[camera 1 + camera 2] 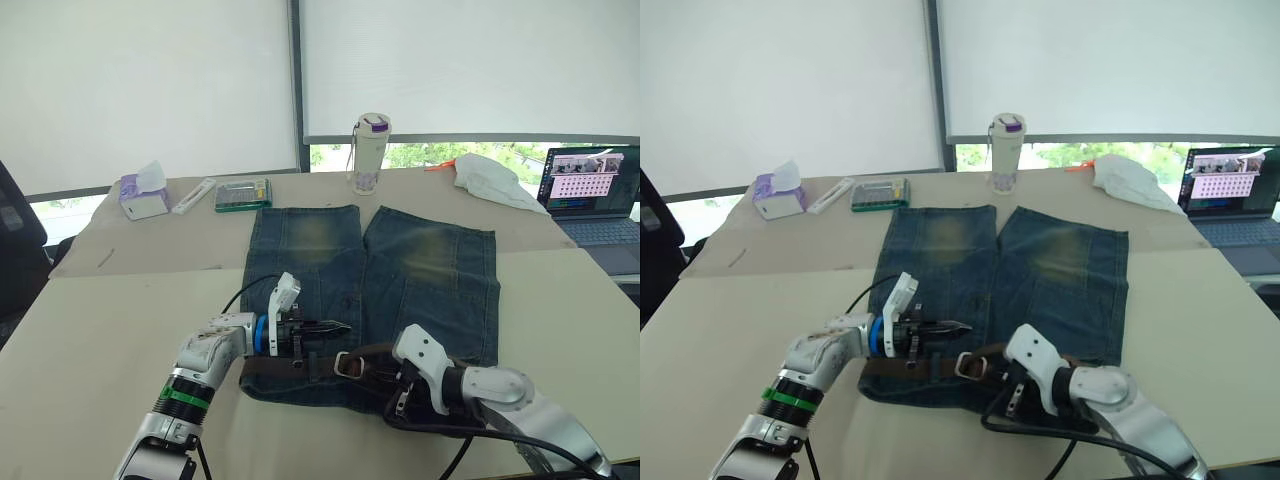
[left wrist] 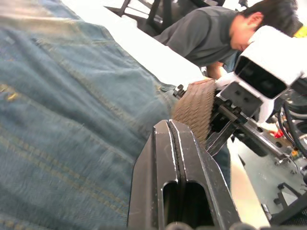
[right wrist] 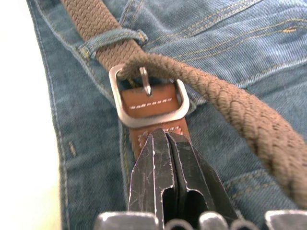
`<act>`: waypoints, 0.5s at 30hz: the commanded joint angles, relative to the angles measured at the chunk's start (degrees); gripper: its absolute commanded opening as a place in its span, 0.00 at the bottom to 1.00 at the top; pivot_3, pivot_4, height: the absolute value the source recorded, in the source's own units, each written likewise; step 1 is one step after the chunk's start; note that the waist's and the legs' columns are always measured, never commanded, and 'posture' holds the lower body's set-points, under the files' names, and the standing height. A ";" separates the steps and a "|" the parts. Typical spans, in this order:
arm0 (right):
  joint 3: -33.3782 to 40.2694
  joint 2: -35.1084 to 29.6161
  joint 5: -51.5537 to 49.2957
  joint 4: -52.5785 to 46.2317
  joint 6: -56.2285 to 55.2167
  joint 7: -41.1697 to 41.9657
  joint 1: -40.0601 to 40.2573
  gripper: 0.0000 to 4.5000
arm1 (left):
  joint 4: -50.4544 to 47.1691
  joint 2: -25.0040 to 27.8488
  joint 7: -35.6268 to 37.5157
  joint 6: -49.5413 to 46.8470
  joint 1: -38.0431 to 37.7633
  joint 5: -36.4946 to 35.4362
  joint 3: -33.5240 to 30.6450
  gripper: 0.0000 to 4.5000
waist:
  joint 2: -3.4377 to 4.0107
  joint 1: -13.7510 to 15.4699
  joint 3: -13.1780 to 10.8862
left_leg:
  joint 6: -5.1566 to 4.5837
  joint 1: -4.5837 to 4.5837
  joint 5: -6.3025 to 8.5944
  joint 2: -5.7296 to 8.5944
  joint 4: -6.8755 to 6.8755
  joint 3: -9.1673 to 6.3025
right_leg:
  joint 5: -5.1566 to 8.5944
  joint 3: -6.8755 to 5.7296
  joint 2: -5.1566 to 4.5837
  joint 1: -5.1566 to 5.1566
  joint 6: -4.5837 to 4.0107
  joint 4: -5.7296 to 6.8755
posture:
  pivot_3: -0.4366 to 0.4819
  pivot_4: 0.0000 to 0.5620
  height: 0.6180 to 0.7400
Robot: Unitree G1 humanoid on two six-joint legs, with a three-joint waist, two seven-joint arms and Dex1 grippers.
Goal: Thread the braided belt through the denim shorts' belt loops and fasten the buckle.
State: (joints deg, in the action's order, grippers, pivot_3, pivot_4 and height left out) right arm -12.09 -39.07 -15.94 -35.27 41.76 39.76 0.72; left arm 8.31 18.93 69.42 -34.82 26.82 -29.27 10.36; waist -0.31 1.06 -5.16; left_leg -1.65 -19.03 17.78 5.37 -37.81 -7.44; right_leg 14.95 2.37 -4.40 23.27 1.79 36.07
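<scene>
Brown braided belt [image 3: 230, 103] lies along the waistband of the denim shorts [image 1: 425, 270], passing under a belt loop [image 3: 108, 39] and through the buckle [image 3: 148, 103]. Right gripper [image 3: 165, 139] is pinched closed on the belt's leather end just behind the buckle. Left gripper [image 2: 173, 127] hovers closed and empty over the denim.

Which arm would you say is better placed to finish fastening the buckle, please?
Probably the right. Its claw sits closed just behind the buckle, where the belt already passes through the frame. The left claw is closed above the shorts, farther from the buckle.

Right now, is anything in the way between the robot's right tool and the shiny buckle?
Nothing visible: the right tool sits shut just behind the buckle, on the brown leather tab joined to it.
</scene>
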 commanded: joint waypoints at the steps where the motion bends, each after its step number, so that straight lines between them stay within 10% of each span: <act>1: 0.81 -0.89 -0.32 -2.63 1.02 -0.67 2.32 0.00 | -1.87 0.66 2.51 2.72 -0.31 1.84 3.22 0.00 | 0.00 -0.03 0.00 | 0.00 0.00 0.00 0.00 0.00 0.00 | 0.00 0.00 0.00 0.00 0.00 0.00 | 0.48 0.27 1.00; 9: 7.87 -1.92 -2.80 -13.22 3.45 -3.43 10.83 0.00 | 10.54 1.73 3.96 15.12 0.76 13.83 11.66 0.00 | 0.02 0.60 -0.04 | -0.02 0.00 0.01 0.00 -0.01 0.00 | 0.00 0.00 -0.01 -0.07 0.00 -0.06 | 0.48 0.27 1.00; 15: 14.00 -3.16 -2.24 -19.25 1.13 -5.12 19.81 0.42 | 15.59 1.51 5.15 23.45 0.76 17.87 13.26 0.00 | -0.06 1.20 -0.08 | -0.08 0.06 0.05 0.02 -0.02 0.02 | 0.01 0.01 -0.01 -0.13 0.02 -0.10 | 0.48 0.27 1.00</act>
State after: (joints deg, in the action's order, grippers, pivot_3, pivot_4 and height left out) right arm -1.04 -42.36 -18.38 -50.69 44.96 35.68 19.55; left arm 21.01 20.03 74.37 -12.16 29.19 -15.36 20.92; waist -0.37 2.26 -5.24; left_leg -1.74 -18.98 17.83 5.40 -37.84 -7.42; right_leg 14.96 2.38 -4.42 23.13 1.81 35.97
